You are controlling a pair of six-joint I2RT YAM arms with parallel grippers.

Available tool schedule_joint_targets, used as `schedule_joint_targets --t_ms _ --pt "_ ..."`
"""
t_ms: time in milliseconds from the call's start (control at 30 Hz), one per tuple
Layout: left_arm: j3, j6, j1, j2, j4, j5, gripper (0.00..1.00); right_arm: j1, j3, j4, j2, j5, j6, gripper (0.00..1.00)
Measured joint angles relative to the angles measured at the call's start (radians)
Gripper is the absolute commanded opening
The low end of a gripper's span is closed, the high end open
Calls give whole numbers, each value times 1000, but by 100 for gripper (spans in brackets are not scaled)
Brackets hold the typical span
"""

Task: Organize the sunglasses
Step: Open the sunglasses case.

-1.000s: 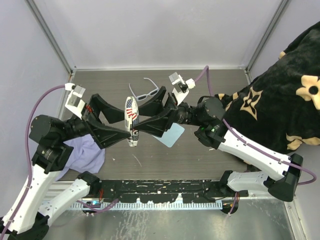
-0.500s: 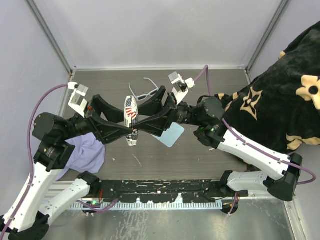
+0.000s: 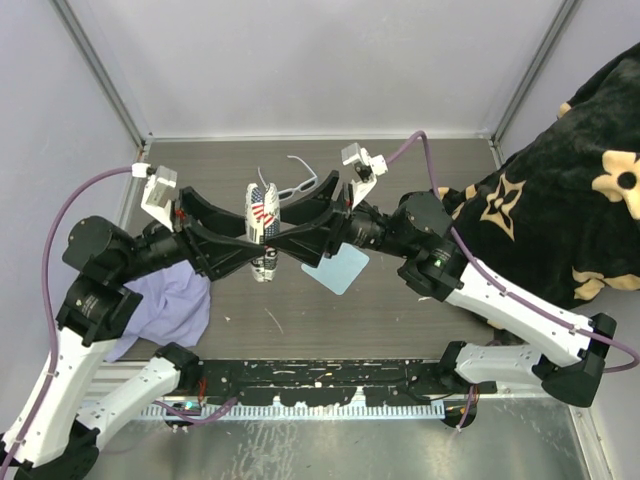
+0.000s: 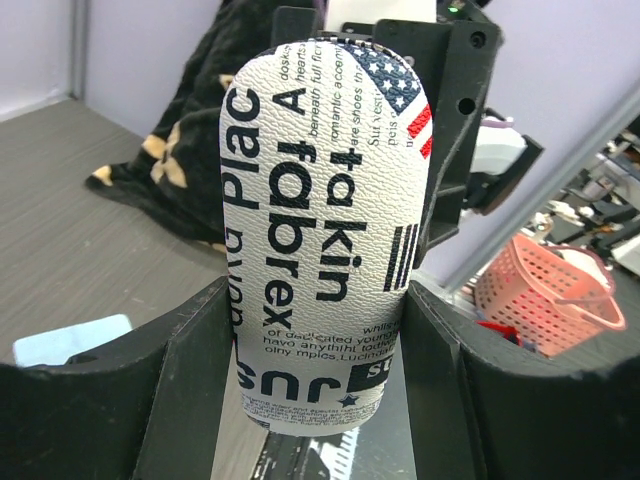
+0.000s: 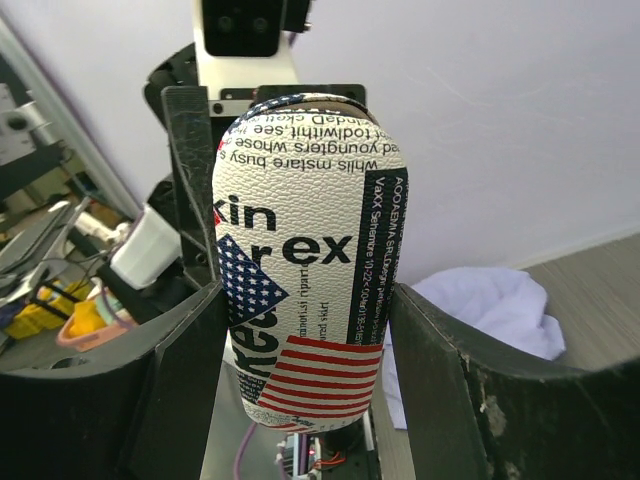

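Observation:
The flag-patterned soft case (image 3: 262, 222) hangs upright in the air over the table's middle, gripped from both sides. My left gripper (image 3: 258, 250) is shut on its lower part, and my right gripper (image 3: 272, 236) is shut on it from the opposite side. In the left wrist view the case (image 4: 320, 200) fills the space between the fingers of the left gripper (image 4: 320, 340). In the right wrist view the case (image 5: 305, 250) sits likewise in the right gripper (image 5: 305, 330). The white-framed sunglasses (image 3: 291, 190) lie unfolded on the table behind the case, partly hidden by it.
A light blue cloth (image 3: 342, 270) lies flat under the right arm. A crumpled lavender cloth (image 3: 172, 305) lies at the left. A black plush blanket (image 3: 570, 190) fills the right side. Grey walls close the back and sides.
Both grippers have carried the case a little toward the back of the table, nearer the sunglasses. The sunglasses and cloths have not moved.

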Motion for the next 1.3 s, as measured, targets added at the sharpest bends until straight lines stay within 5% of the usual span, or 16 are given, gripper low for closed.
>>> schedule_joint_targets --t_ms 600,867,1300 --pt "85 192 2 118 -330 -389 2 2 116 -385 90 441 -93 0" --pt "84 203 2 148 -376 -462 59 6 127 -421 134 523 -94 0" --pt "52 187 2 70 -360 -425 97 -4 100 -415 130 563 -130 1"
